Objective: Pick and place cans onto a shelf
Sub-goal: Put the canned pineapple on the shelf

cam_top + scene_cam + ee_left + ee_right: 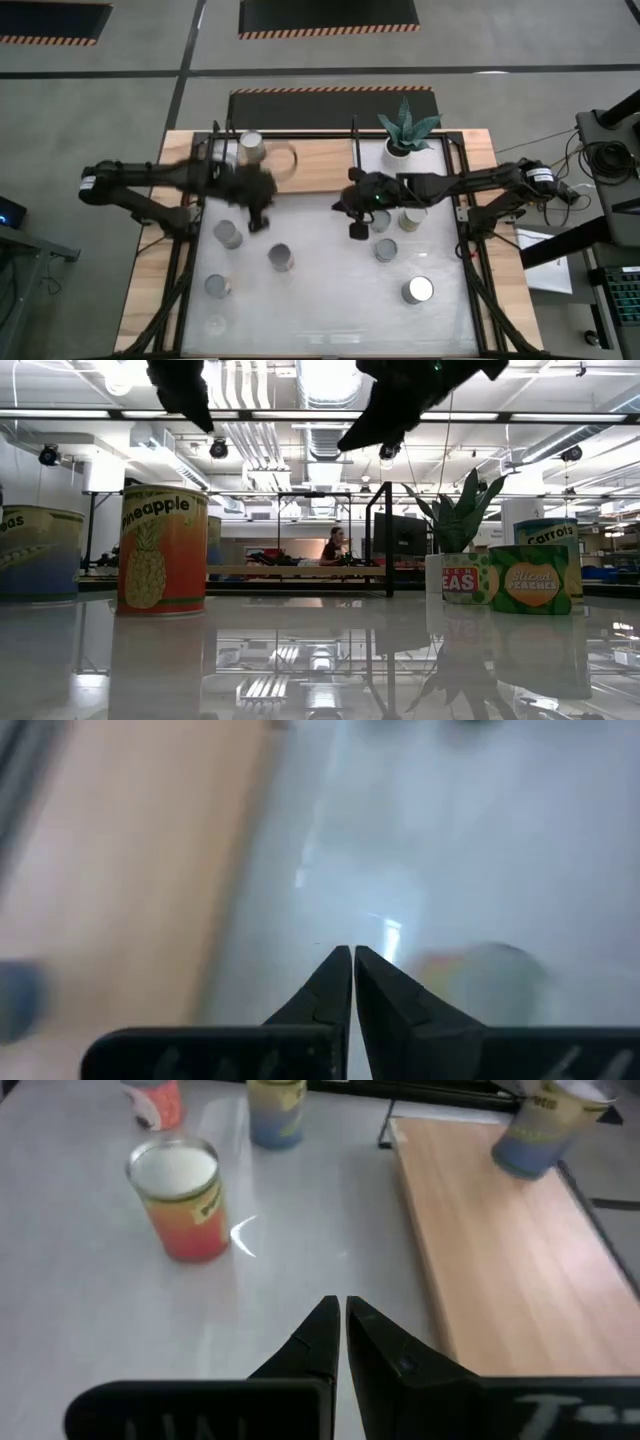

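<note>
- Nearest the low camera stands a pineapple can (162, 548), with the other cans (280, 257) scattered across the white table (330, 310) on the near side of the shelf (320, 165).
- One can (250, 148) already stands on the shelf's left end; the potted plant (404, 130) sits at its right end.
- Left gripper (352, 958) hovers above the table just off the shelf's front edge, jaws pinched together and holding nothing.
- Right gripper (343, 1308) hangs near the shelf's right end, jaws likewise closed and empty.
- Judgement: to do the next pick well, spread the jaws first, centre over one upright can, then descend squarely.
</note>
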Tool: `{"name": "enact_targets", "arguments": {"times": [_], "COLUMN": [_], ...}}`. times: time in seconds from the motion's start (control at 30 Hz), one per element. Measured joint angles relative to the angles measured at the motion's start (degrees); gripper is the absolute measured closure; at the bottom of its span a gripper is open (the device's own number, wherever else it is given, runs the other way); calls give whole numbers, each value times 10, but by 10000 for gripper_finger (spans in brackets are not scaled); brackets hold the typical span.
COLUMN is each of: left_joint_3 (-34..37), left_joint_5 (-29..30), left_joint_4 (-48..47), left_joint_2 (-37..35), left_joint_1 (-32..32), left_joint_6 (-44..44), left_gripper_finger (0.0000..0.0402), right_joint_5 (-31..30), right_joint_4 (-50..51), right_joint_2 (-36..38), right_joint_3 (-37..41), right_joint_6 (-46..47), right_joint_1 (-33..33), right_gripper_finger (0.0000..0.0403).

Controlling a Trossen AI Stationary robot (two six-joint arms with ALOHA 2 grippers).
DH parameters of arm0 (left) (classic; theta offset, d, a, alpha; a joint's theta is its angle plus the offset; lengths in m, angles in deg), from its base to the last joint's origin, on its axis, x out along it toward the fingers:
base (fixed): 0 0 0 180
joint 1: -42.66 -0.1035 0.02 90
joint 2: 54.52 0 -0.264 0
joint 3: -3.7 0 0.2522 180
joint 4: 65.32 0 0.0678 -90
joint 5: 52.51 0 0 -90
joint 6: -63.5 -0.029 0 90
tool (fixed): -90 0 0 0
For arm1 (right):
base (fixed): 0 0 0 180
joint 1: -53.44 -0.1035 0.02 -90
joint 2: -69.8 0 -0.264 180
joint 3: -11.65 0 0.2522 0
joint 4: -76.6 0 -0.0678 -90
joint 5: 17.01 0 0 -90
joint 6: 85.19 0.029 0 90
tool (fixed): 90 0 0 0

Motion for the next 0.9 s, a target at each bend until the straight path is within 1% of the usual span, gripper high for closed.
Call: {"name": "enact_targets", "arguments": {"times": [0.07, 0.17, 0.27, 0.33, 0.5, 0.7, 0.8, 0.9], "left_joint_3": [9, 10, 10, 10, 10, 9, 9, 9], "left_joint_5": [0, 4, 4, 4, 5, 8, 10, 27], "left_joint_4": [19, 42, 48, 47, 45, 42, 42, 42], "left_joint_2": [10, 39, 74, 96, 147, 192, 203, 213], "left_joint_1": [65, 145, 203, 227, 238, 238, 238, 238], "left_joint_6": [20, 26, 35, 51, 83, 74, 68, 67], "left_gripper_finger": [402, 402, 399, 387, 333, 261, 241, 238], "right_joint_5": [-1, -2, 1, 1, 2, 2, 2, 2], "right_joint_4": [-11, -38, -55, -56, -57, -58, -58, -58], "right_joint_2": [5, 15, 20, 23, 24, 24, 24, 24], "right_joint_3": [15, 30, 40, 41, 41, 41, 40, 40], "right_joint_6": [4, 5, 5, 5, 5, 5, 4, 4], "right_joint_1": [-7, -13, -14, -14, -14, -14, -14, -14], "right_gripper_finger": [390, 390, 390, 390, 390, 390, 390, 390]}}
